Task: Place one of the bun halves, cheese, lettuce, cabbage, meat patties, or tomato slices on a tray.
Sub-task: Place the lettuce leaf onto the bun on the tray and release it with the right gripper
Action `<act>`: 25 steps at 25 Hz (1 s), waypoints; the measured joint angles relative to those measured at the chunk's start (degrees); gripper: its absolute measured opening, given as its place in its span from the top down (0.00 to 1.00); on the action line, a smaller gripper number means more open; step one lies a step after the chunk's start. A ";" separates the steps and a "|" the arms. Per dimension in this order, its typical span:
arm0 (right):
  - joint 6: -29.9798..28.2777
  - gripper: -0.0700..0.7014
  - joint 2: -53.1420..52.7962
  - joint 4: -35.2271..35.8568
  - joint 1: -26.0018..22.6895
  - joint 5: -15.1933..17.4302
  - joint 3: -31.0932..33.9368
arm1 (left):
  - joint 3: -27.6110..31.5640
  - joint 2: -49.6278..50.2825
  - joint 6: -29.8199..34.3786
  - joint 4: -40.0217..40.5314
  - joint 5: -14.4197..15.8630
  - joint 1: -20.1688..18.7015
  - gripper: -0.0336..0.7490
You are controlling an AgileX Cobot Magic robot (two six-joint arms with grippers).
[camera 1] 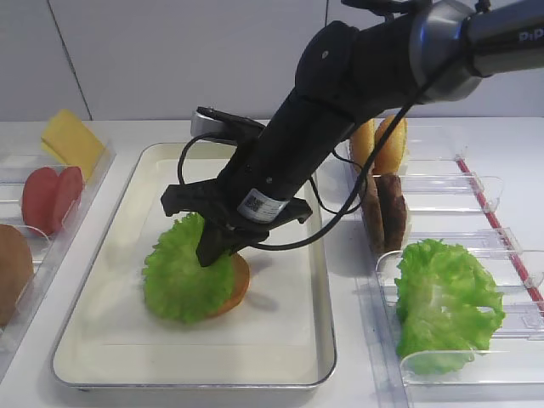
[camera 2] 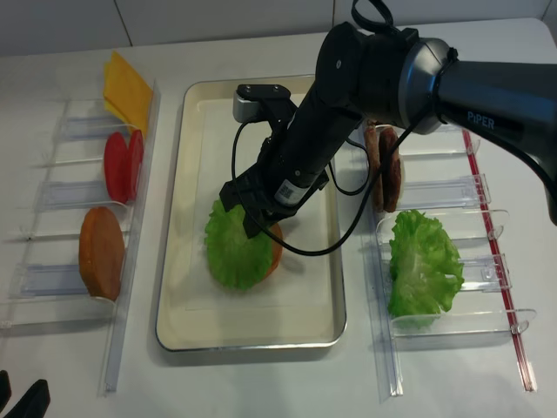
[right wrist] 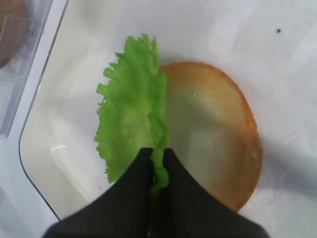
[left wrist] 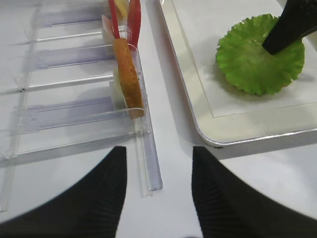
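Note:
My right gripper is shut on the lettuce, a frilly bright green leaf pinched at its edge between the jaws. The leaf hangs tilted over the left part of a bun half, which lies cut face up on the cream tray. In the second high view the lettuce covers most of that bun half. My left gripper is open and holds nothing, well above the table in front of the left bins, beside the tray's corner.
Clear bins on the left hold cheese, tomato slices and a bun half. Bins on the right hold bun halves, meat patties and the cabbage, a bulky bunch of green leaves.

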 joint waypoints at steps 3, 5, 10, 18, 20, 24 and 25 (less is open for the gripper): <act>0.00 0.84 0.00 -0.21 0.00 -0.10 0.00 | 0.00 0.00 0.00 0.00 0.00 0.00 0.58; 0.00 0.84 0.00 -0.46 0.00 -0.10 0.00 | 0.00 0.00 0.00 0.00 0.00 0.00 0.58; 0.21 0.82 0.00 -0.83 0.00 -0.10 0.00 | 0.00 0.00 0.00 0.00 0.00 0.00 0.58; 0.21 0.53 0.00 -2.53 0.00 -0.21 0.00 | 0.00 0.00 0.00 0.00 0.00 0.00 0.58; 0.21 0.44 0.00 -3.83 0.00 -0.21 0.00 | 0.00 0.00 0.00 0.00 0.00 0.00 0.58; 1.35 0.35 -0.12 -8.13 0.00 0.19 0.00 | 0.00 0.00 0.00 0.00 0.00 0.00 0.58; 2.25 0.34 -0.49 -9.88 0.00 0.49 -0.13 | 0.00 0.00 0.00 0.00 0.00 0.00 0.58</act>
